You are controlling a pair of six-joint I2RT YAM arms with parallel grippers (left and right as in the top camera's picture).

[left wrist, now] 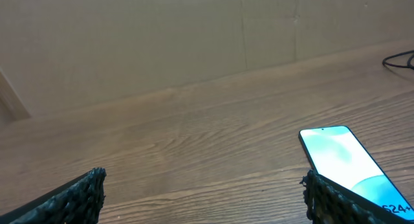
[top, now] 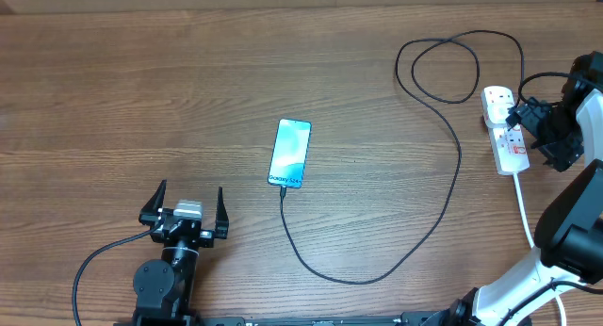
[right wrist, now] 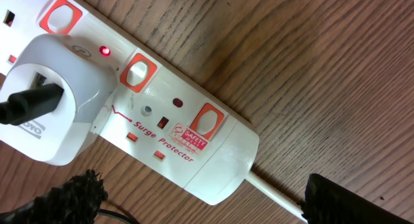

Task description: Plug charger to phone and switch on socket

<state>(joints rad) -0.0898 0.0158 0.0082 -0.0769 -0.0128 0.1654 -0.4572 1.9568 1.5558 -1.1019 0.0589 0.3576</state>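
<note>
since the charger cable (top: 460, 152) already seems to meet the bottom edge of the phone (top: 289, 154), the plugging step looks done, and the step in hand is the switch on the power strip (right wrist: 213, 149); the right gripper (right wrist: 204, 198) hangs just above the strip with its fingers spread wide and nothing between them, the white adapter (right wrist: 58, 101) up and to the left of its opening and the strip's cord end almost straight ahead. a small red light (right wrist: 103, 51) glows beside the adapter, so that outlet may be live, though i cannot tell from the rockers which way each is set. if it is not on, the next move calls for one fingertip, not a pinch: shift up and left to the red-framed switch (right wrist: 137, 72) next to the adapter and press it down, keeping clear of the black lead going into the adapter so the plug is not knocked loose. the left gripper (top: 188, 199) sits well apart from the strip, fingers also wide and holding nothing, with the phone just ahead and to its right; it has no part in this step and should keep off the phone so the connector is not tugged out
</note>
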